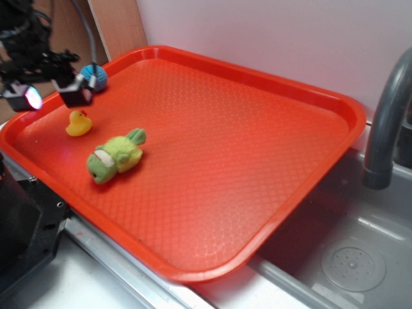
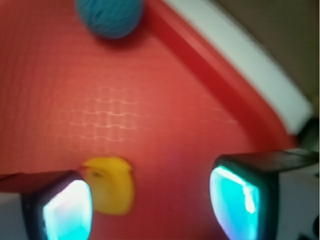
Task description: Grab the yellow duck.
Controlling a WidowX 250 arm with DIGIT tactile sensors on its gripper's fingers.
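The yellow duck (image 1: 78, 123) is small and glossy and stands on the red tray (image 1: 219, 148) near its left end. My gripper (image 1: 50, 98) hovers just above and behind it, open, with nothing between the fingers. In the wrist view the duck (image 2: 111, 184) lies below me next to the left fingertip (image 2: 67, 212), with a wide gap to the right fingertip (image 2: 236, 200). My gripper (image 2: 150, 207) is not touching the duck.
A green plush toy (image 1: 116, 155) lies on the tray just right of the duck. A blue knitted ball (image 1: 95, 75) sits by the tray's far left rim, and the ball (image 2: 110, 16) shows ahead of me. A grey faucet (image 1: 386, 116) and sink (image 1: 347, 257) are at the right.
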